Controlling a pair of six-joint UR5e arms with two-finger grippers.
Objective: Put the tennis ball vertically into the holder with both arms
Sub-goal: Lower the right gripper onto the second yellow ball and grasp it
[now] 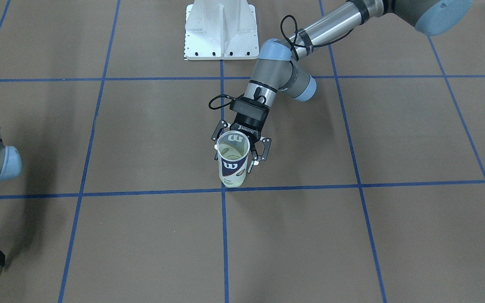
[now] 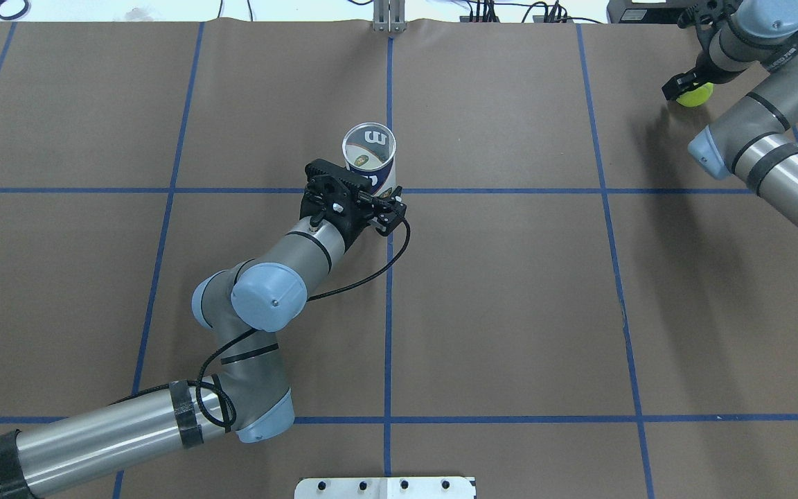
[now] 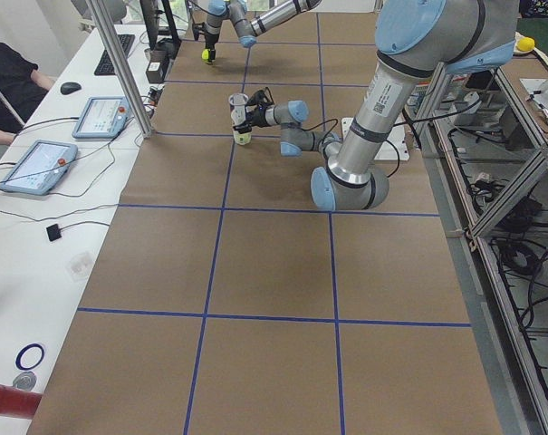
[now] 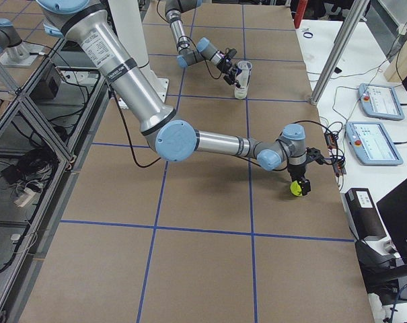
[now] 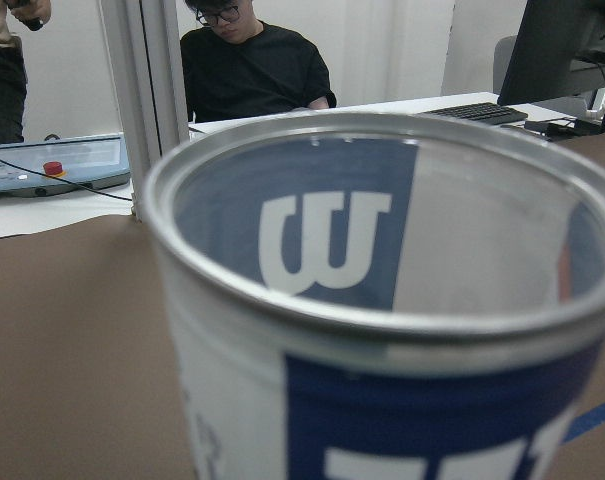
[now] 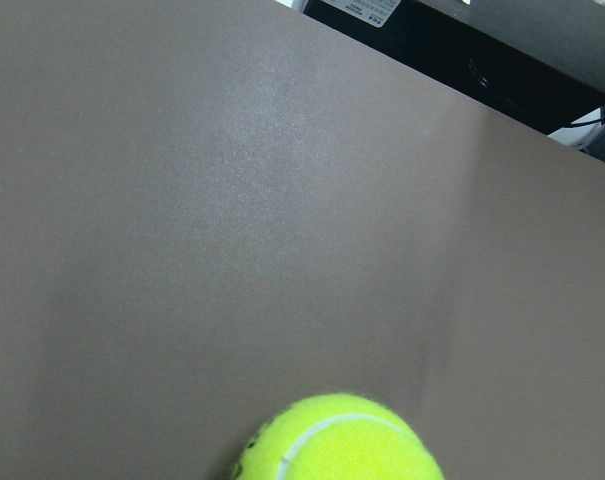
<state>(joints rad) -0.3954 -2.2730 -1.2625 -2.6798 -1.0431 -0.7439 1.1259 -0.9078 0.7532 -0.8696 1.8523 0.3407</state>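
Observation:
The holder (image 1: 233,159) is a clear can with a navy-and-white label and a silver rim. It stands upright, open end up, near the table's middle (image 2: 369,154). My left gripper (image 1: 235,160) reaches in from the robot side with a finger on each side of the can, still open. The can's rim fills the left wrist view (image 5: 382,300). My right gripper (image 2: 691,86) is far off at the table's edge, closing on a yellow tennis ball (image 2: 694,95) low over the paper. The ball also shows in the right wrist view (image 6: 334,440).
The white bolted pedestal (image 1: 220,29) stands at the robot's side of the table. Blue tape lines cross the brown paper. A side table with tablets (image 3: 38,166) and an aluminium post (image 3: 120,63) lies beyond the far edge, with a seated person (image 5: 252,70) behind it.

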